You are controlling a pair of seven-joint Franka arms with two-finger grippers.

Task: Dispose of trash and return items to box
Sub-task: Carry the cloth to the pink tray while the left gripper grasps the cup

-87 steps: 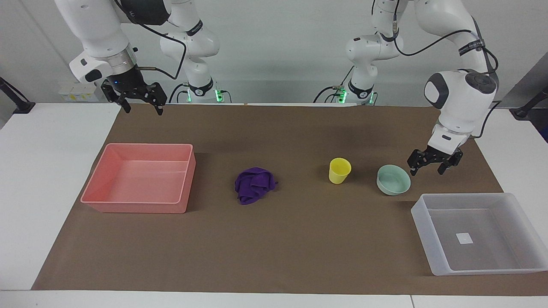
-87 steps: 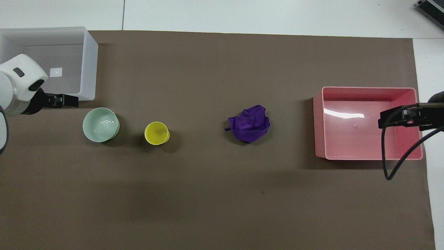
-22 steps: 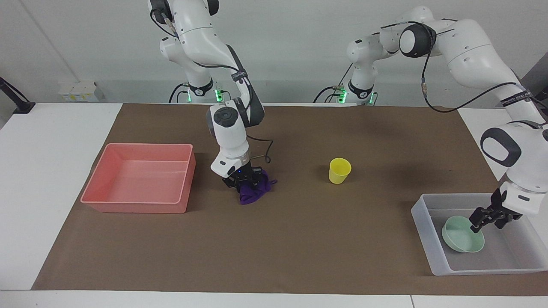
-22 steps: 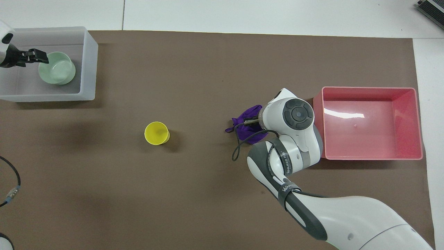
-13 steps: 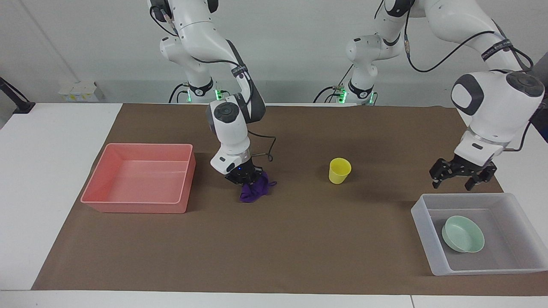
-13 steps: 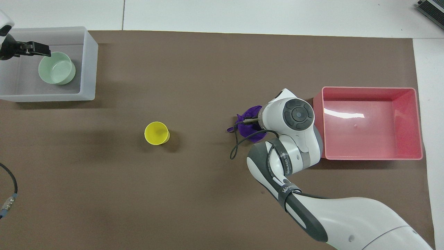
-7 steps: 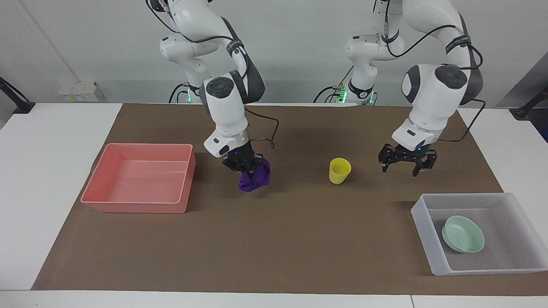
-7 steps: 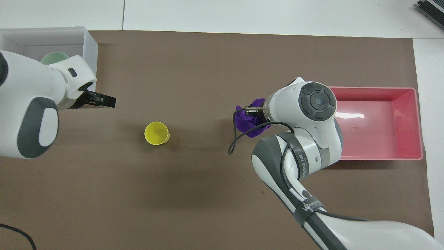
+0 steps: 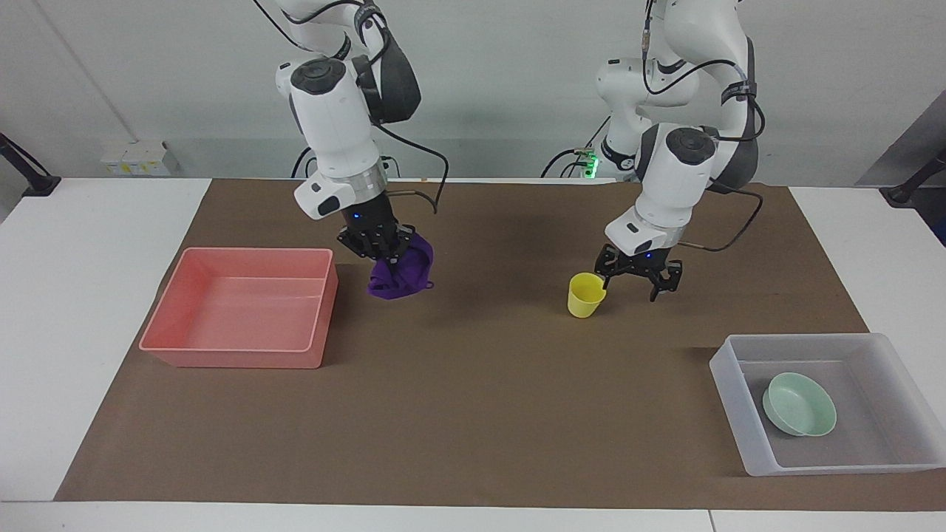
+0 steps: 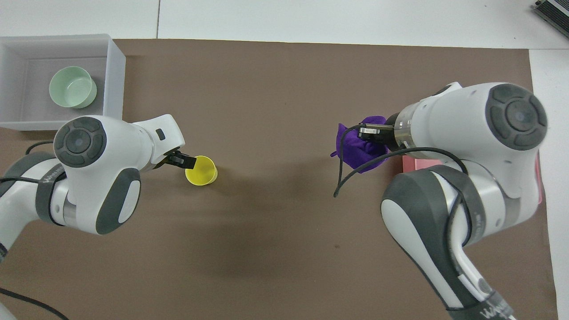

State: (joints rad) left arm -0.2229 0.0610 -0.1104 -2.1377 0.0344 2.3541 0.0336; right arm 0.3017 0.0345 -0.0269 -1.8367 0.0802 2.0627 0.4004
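My right gripper (image 9: 383, 249) is shut on the dark purple fabric wad (image 9: 400, 274). It holds the wad in the air over the mat, just beside the pink tub (image 9: 236, 359). In the overhead view the wad (image 10: 357, 146) hangs from this gripper (image 10: 372, 132). My left gripper (image 9: 637, 284) is open and low beside the yellow cup (image 9: 586, 295), with one finger at the cup's rim. It shows in the overhead view (image 10: 181, 160) at the cup (image 10: 201, 171). The mint-green bowl (image 9: 801, 413) lies in the translucent box (image 9: 798, 338). The box's label is hidden.
The pink tub is empty and stands toward the right arm's end of the brown mat (image 9: 480, 414). In the overhead view my right arm covers most of it. The box (image 10: 114, 80) with the bowl (image 10: 72, 87) sits at the left arm's end, farther from the robots.
My right gripper has lifted the purple wad higher and carried it toward the pink tub. My left gripper has moved from beside the box to the yellow cup and come lower.
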